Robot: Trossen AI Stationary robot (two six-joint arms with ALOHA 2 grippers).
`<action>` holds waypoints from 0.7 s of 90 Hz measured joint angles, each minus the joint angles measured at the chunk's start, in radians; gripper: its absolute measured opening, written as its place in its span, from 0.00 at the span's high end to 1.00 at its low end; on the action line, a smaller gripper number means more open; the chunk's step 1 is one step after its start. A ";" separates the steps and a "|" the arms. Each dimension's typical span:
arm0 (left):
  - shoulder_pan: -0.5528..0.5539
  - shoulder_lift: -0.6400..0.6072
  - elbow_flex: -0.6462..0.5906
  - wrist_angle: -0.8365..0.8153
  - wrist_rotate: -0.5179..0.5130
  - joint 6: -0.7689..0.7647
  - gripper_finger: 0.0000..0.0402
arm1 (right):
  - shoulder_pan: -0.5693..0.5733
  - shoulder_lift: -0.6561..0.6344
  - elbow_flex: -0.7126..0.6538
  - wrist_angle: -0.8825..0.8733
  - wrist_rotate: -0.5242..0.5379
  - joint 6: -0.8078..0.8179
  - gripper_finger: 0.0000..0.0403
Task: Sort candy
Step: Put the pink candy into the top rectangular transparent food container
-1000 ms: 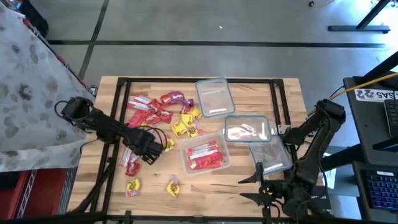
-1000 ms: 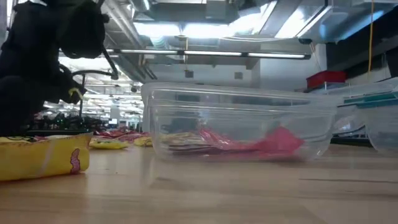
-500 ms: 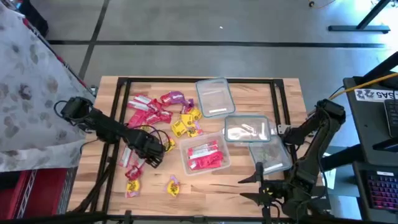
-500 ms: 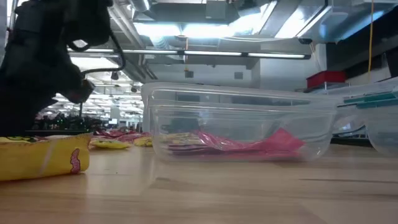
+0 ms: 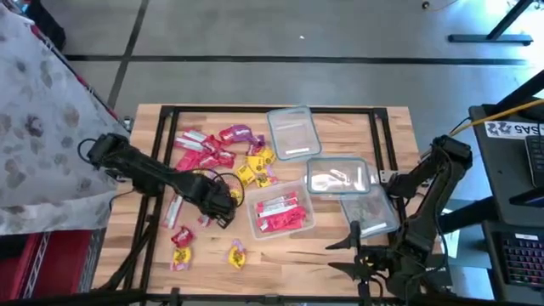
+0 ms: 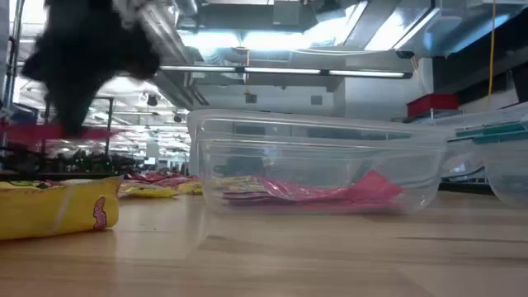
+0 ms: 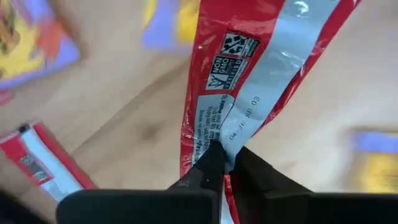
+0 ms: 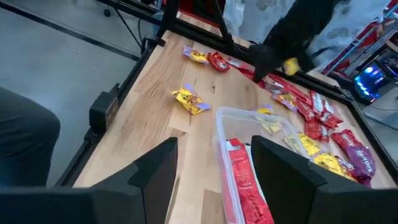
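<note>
Candy: a loose pile of red, yellow and purple packets (image 5: 223,151) lies on the bench (image 5: 340,246) left of three clear tubs; a few strays sit near the front edge (image 5: 236,253).
Sorted so far: the nearest tub (image 5: 280,210) already holds several red packets; another tub (image 5: 338,178) holds something pale that I cannot identify.
Left gripper (image 5: 219,206): just left of the red tub; its jaws are pinched shut on a red packet (image 7: 249,93), which hangs clear of the wood.
Right gripper (image 5: 367,255): parked at the front right edge of the bench, jaws spread wide, holding nothing.
Step in hand: carrying one red sweet from the pile towards its tub.
Next move: likely bring the packet over the red tub's open top, then part the jaws so it drops inside, not on the rim.
</note>
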 joint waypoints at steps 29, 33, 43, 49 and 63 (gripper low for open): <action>0.011 0.056 0.121 0.716 -0.209 0.560 1.00 | 0.000 0.000 0.000 -0.002 0.017 -0.004 0.52; 0.016 0.076 0.121 0.762 -0.207 0.611 1.00 | 0.000 0.000 0.000 0.000 0.016 -0.004 0.52; 0.027 0.134 0.120 0.753 -0.201 0.687 1.00 | 0.000 0.000 0.000 0.000 0.016 -0.004 0.52; 0.038 0.170 0.120 0.727 -0.167 0.693 1.00 | 0.000 0.000 0.000 0.000 0.016 -0.004 0.52; 0.059 0.220 0.119 0.682 -0.124 0.693 0.94 | 0.000 0.000 0.000 -0.001 0.016 -0.004 0.52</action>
